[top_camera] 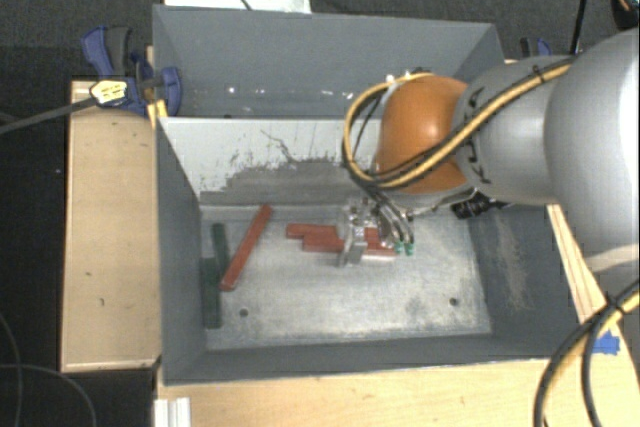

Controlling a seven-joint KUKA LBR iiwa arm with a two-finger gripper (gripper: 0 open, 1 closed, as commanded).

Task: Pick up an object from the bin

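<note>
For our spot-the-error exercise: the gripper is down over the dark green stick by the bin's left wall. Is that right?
No. The camera view shows the gripper down over the red block in the middle of the floor. The dark green stick does lie by the left wall, apart from it.

Your grey bin (180, 245) showed pale scratches across its back wall and a speckled, scuffed floor. You had a red-brown stick (246, 246), a dark green bar (211, 277) and a red block (318, 236) in it. Your arm (560, 135) was silver, its cover (420, 130) orange, its cables (350, 135) yellow and black.
</note>
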